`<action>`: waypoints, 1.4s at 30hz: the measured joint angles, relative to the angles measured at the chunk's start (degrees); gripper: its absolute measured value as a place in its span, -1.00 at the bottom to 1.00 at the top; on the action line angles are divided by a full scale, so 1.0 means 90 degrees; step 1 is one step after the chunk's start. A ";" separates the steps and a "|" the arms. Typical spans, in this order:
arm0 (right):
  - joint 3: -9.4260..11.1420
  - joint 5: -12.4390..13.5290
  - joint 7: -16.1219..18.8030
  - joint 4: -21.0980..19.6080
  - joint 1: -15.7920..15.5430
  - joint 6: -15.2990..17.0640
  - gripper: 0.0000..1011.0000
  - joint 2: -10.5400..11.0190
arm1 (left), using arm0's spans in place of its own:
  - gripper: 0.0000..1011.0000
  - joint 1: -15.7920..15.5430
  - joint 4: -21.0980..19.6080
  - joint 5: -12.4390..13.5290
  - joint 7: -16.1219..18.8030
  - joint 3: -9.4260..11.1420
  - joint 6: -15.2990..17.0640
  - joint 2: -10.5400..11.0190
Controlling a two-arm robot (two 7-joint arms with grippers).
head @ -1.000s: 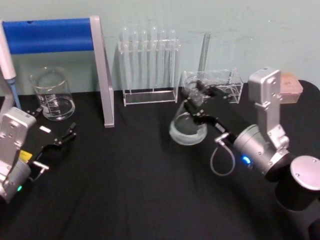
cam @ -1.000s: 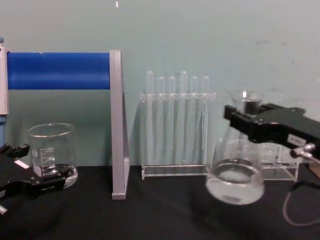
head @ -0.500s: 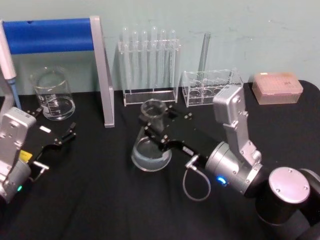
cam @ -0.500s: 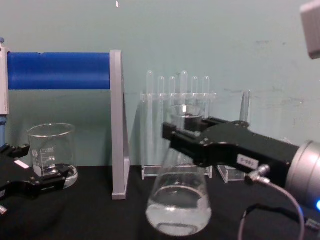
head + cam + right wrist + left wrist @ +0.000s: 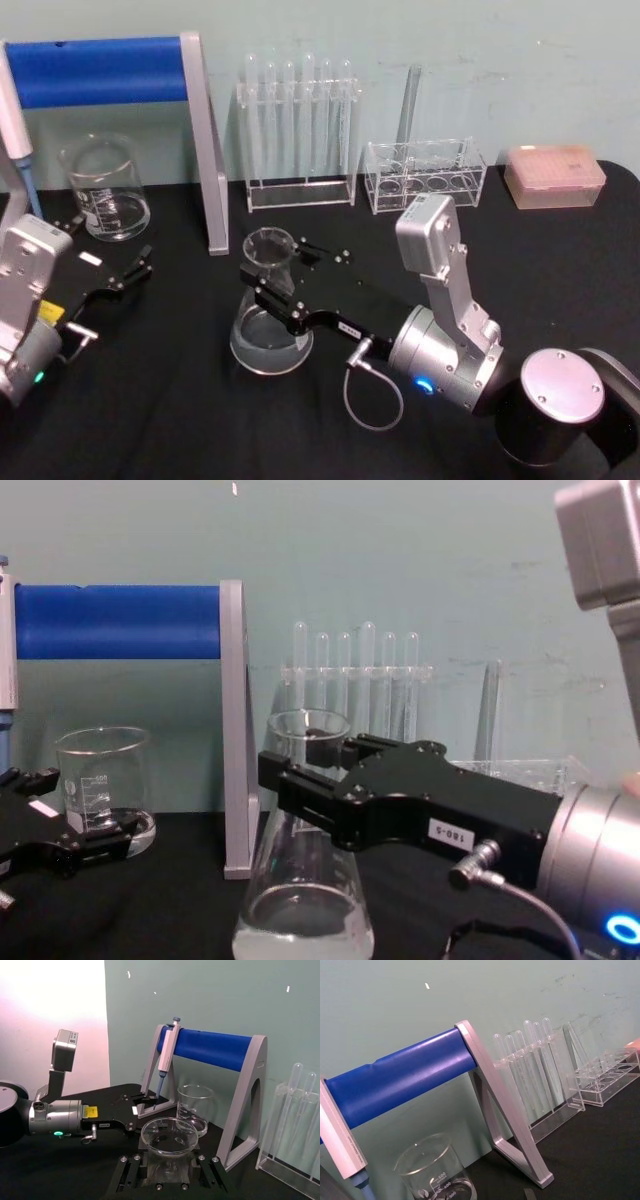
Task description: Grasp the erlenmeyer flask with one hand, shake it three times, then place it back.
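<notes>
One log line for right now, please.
right gripper: shut on erlenmeyer flask neck | flask: upright, liquid inside | left gripper: open, parked near beaker

Facing a pale green wall (image 5: 500,40), rising straight from the back edge of the table (image 5: 200,420) and spanning the full width of the head and chest views. Carrying a small white speck (image 5: 234,489) high up, and faint grey scuffs (image 5: 565,980) farther along. Keeping to a matt black over the whole table top, lying flat, reaching right back to the wall and rounding off at the far right corner. Giving way, in the right wrist view, along a sharp vertical edge to a bright whitish-pink area (image 5: 50,1000), too washed out to tell what it is. Lighting wall and table top softly and evenly, brightening toward that pale area.
</notes>
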 joint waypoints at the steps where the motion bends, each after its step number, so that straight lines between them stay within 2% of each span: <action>1: -0.0003 0.0004 -0.0003 0.0000 0.0003 0.0000 -0.10 0.0004 | 0.98 0.0000 0.0000 0.0000 0.0000 0.0000 0.0000 0.0000; 4: 0.0007 0.0010 -0.0076 0.0015 0.0017 -0.0008 -0.10 0.0017 | 0.98 0.0000 0.0000 0.0000 0.0000 0.0000 0.0000 0.0000; 11: 0.0211 0.0005 -0.0336 0.0123 0.0057 -0.0043 -0.10 0.0027 | 0.98 0.0000 0.0000 0.0000 0.0000 0.0000 0.0000 0.0000; 33: 0.1314 -0.0131 -0.1162 0.0572 0.0191 -0.0162 -0.10 -0.0109 | 0.98 0.0000 0.0000 0.0000 0.0000 0.0000 0.0000 0.0000; 42: 0.1587 -0.0192 -0.1273 0.0601 0.0164 -0.0174 -0.10 -0.0165 | 0.98 0.0000 0.0000 0.0000 0.0000 0.0000 0.0000 0.0000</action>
